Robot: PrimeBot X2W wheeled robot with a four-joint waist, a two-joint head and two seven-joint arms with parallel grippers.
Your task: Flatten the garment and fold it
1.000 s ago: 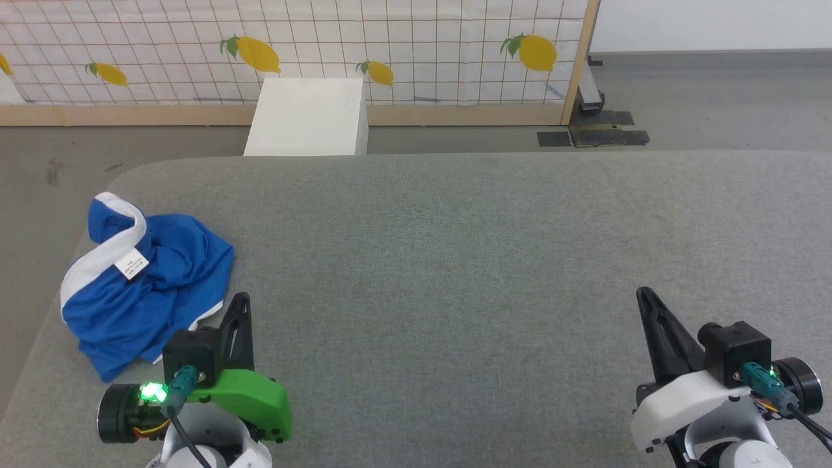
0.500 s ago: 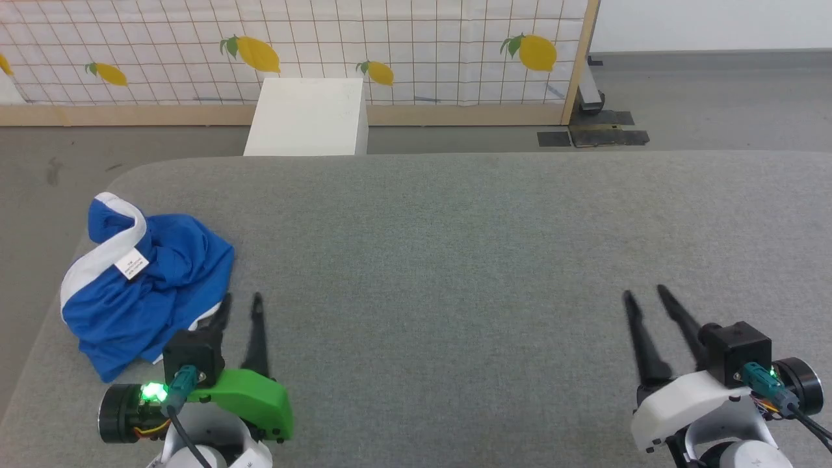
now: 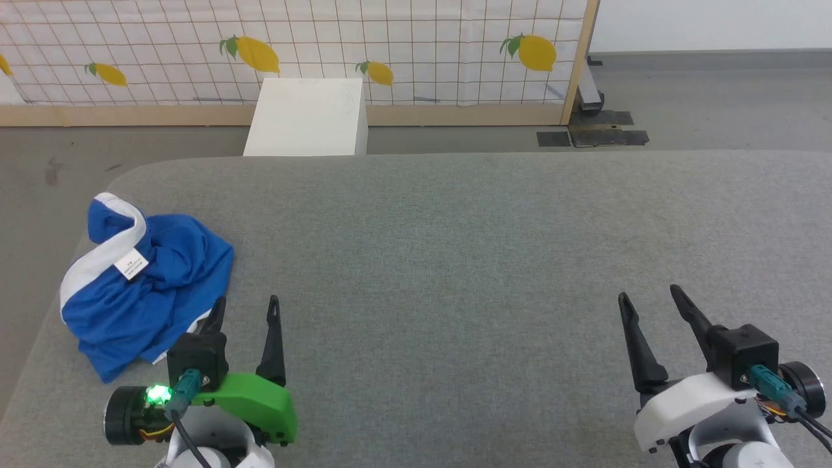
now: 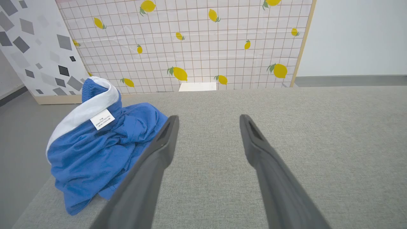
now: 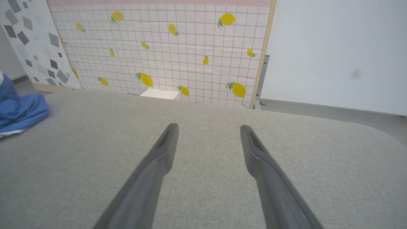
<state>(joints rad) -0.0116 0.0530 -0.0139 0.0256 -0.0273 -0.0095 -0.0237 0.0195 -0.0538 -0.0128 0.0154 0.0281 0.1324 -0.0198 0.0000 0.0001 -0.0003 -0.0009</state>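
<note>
Head view, L to R: garment point(image 3: 146, 286) lies in a crumpled heap at far-left edge of grey table point(image 3: 455, 260), not flattened or folded yet. Left gripper point(image 3: 247, 300) is just beside it, jaws spread, empty. Right gripper point(image 3: 650, 292) is well apart at near right, also spread & empty. Whole job is left to do.

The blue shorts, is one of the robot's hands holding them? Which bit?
Nothing is held. The left gripper and right gripper are open and empty; the shorts lie crumpled.
</note>
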